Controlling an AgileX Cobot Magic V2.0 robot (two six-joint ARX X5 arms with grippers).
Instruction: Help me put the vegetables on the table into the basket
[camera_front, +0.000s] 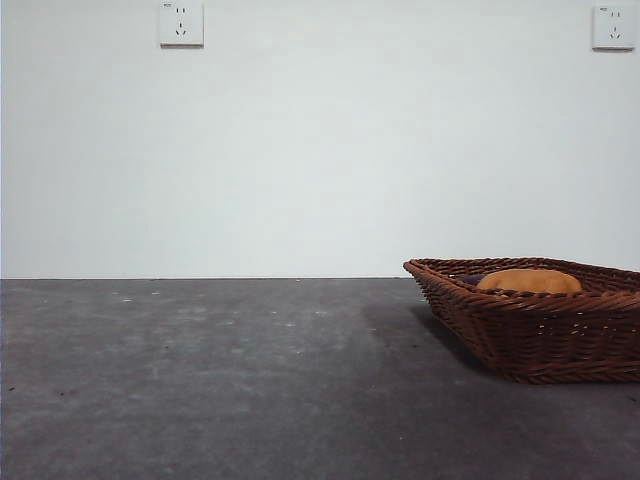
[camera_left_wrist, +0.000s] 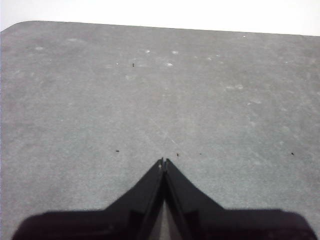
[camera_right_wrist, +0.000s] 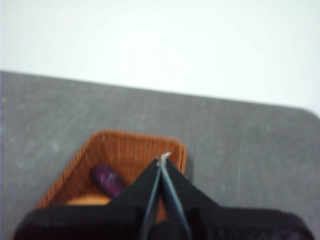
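Both grippers, left and right, I see pressed closed and empty, the right one above the basket holding eggplant and potato.

Both arms raised, jaws closed

The left gripper hangs above the table with its two black jaws pressed tip to tip, holding nothing. The right gripper is also held high, jaws meeting at the tips and empty. Neither arm shows in the front view.
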